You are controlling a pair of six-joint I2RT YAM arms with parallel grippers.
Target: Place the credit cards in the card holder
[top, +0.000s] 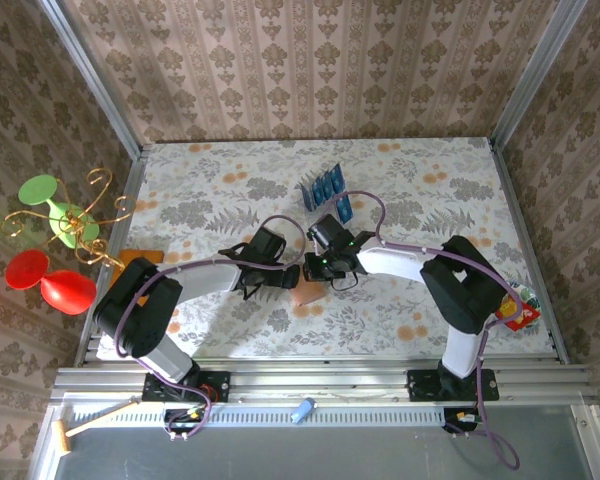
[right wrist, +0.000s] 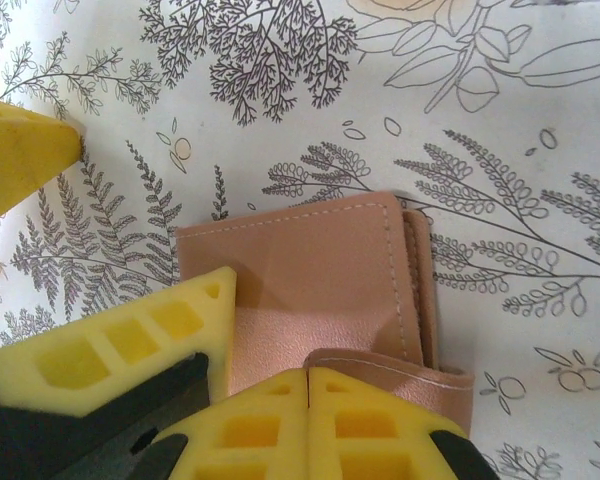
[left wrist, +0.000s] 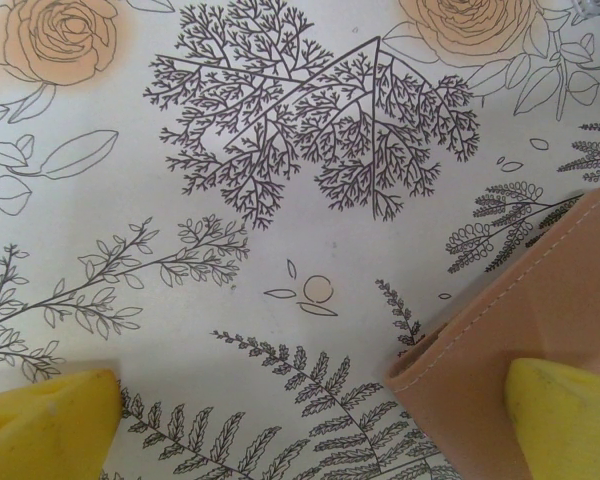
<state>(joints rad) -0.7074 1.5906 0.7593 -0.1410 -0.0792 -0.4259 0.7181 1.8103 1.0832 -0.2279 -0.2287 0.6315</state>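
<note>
card holder: the tan leather-look card holder [top: 308, 293] lies on the flowery tabletop [top: 210, 185], just below the middle of the top view, right where the two arms meet

credit cards: the small blue credit cards [top: 325, 186] stand in a bunch above centre of the top view, near the card holder but not touching it. None are in it yet, as far as I can see

left gripper: the left gripper [left wrist: 305, 430] has its fingers wide apart. The one at lower right of its wrist view [left wrist: 565, 420] sits on the tan cover and the other is over bare tabletop

right gripper: the right gripper [right wrist: 308, 378] has its fingers pressed together at the bottom of its wrist view. It looks to me like they're pinching the lifted flap [right wrist: 400, 372]

how it'll handle: my guess is light, soft and floppy. The fold probably wants to spring closed, and the smooth cover could skate around unless one half is pinned

where to grab: I'd take the thin flap edge for opening and press flat on the other half. The cards look stiff, thin and slick, so pinch them across the faces near the top edge
</note>
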